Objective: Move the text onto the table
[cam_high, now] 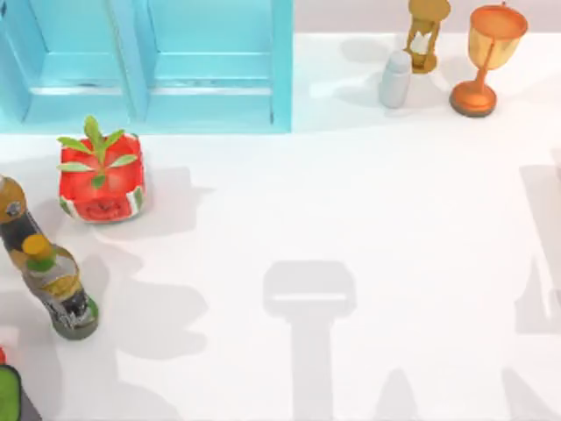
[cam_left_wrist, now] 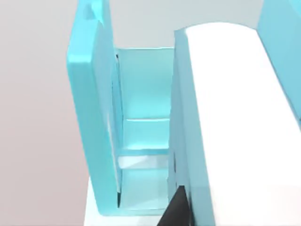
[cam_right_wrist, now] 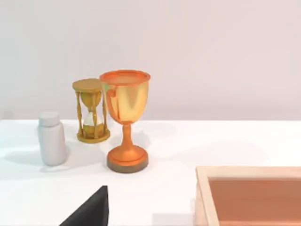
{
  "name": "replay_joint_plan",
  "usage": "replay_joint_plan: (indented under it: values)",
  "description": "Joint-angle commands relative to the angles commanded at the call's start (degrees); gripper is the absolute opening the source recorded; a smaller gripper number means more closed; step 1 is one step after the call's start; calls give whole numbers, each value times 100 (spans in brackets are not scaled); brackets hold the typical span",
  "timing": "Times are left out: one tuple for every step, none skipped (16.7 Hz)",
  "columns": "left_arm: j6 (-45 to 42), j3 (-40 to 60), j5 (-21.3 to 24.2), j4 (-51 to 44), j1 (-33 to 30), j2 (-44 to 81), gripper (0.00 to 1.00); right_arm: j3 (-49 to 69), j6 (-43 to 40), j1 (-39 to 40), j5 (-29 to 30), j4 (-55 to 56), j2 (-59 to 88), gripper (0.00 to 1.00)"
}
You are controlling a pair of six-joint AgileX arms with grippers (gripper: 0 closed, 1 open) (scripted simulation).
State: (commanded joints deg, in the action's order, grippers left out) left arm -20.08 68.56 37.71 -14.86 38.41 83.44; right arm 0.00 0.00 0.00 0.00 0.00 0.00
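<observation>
The left claw (cam_left_wrist: 177, 210) shows as a dark wedge in its own wrist view, right against the lower teal-blue side of the book (cam_left_wrist: 235, 122). Whether it is spread or pinching the book I cannot tell. The book (a thick slab, broad white side towards the camera, teal cover along one edge) is up inside the light-blue cabinet (cam_left_wrist: 89, 117), beside one of its walls, with a shelf visible deeper in the open compartment next to it.

From above, the cabinet (cam_high: 210, 88) stands at the table's (cam_high: 351, 219) far edge, towards the far left corner. Just in front of it, near the left edge, sits a red tomato-shaped box (cam_high: 101, 180) with green leaves on top. Nearer along the left edge stand two bottles close together, one dark (cam_high: 12, 219) and one yellow-capped (cam_high: 61, 294), and a green thing (cam_high: 7, 390) shows at the near left corner.

The right claw (cam_right_wrist: 89, 213) is a dark tip low over the table, and I cannot tell its state either. It faces the far right corner, where an orange goblet (cam_right_wrist: 125, 117), a gold hourglass (cam_right_wrist: 91, 110) and a small white bottle (cam_right_wrist: 51, 139) stand close together. A wooden tray (cam_right_wrist: 249, 195) lies near the claw.
</observation>
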Motion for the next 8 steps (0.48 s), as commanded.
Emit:
replay_joint_plan:
  values:
    - [56,-2,-34,49,-32,-5,0,0,0,0,0,0,0,100]
    - [172,-7,-103,150,-101,-17,0,0,0,0,0,0,0,100]
    - [349,-16,-207,297,-210,-37,0,0,0,0,0,0,0,100]
    - [585,-28,-344,488,-358,-62,0,0,0,0,0,0,0,100]
    - [880,-47,-510,717,-547,-92,0,0,0,0,0,0,0,100]
    - [1228,-72,-705,978,-777,-124,0,0,0,0,0,0,0,100]
    - [1623,-106,-926,1263,-1047,-156,0,0,0,0,0,0,0,100]
    - [2058,-150,-1174,1566,-1355,-184,0,0,0,0,0,0,0,100]
